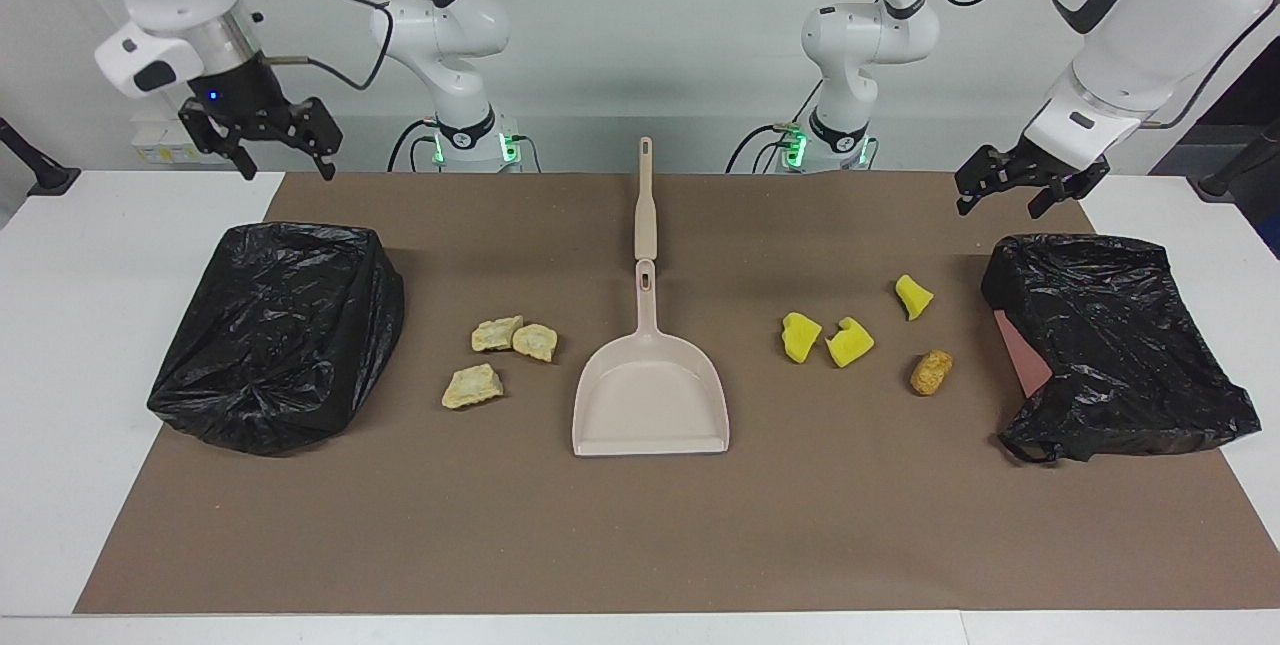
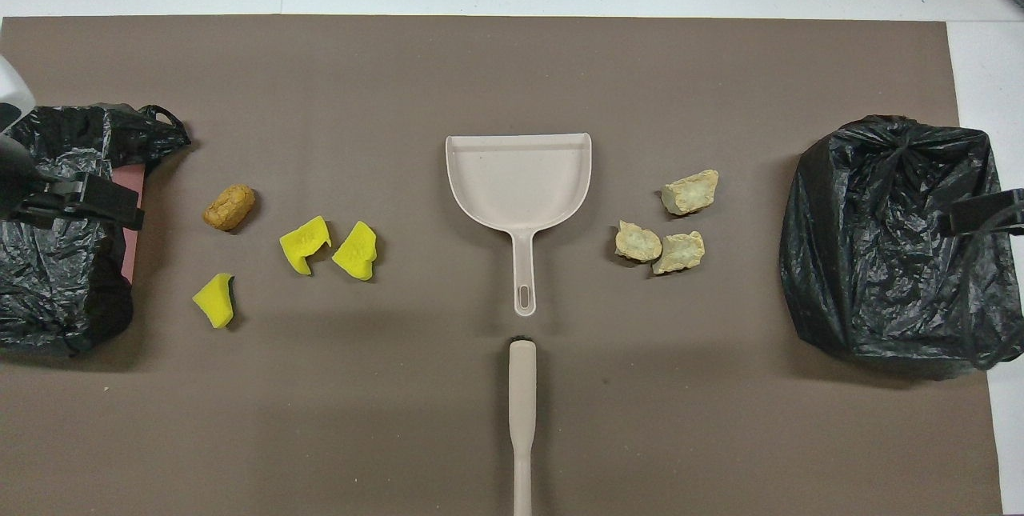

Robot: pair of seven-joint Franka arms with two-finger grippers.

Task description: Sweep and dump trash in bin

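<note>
- Nearest the camera in the facing view lies the bare brown mat (image 1: 640,535) on the white tabletop (image 1: 100,345); nothing rests on that strip.
- Left pincer (image 1: 1030,187) hangs in the air with its fingers spread and nothing between them, over the mat's edge just beside the black-bagged bin (image 1: 1120,345) at the left arm's end.
- Right pincer (image 1: 262,133) also hangs open and empty, above the tabletop near the other black-bagged bin (image 1: 285,335) at the right arm's end. Both arms look to be waiting.
- Taking the beige dustpan (image 1: 650,395) as the landmark, it sits flat mid-mat with its handle pointing toward the robots.
- Brush handle (image 1: 645,200) lies in line with the dustpan's handle, nearer to the robots, almost end to end with it.
- Toward the left arm's end from the dustpan lie three yellow chunks (image 1: 850,340) and one orange-brown chunk (image 1: 931,372), loose on the mat between dustpan and bin.
- Toward the right arm's end from the dustpan lie three pale tan chunks (image 1: 500,355), two touching and one just beside them, farther from the robots.
- By my reading the job has not begun: no trash is in the dustpan, none visibly in either bin, and both tools lie untouched. Picking up brush and pan, sweeping all seven pieces, and tipping them out are all left to do.
</note>
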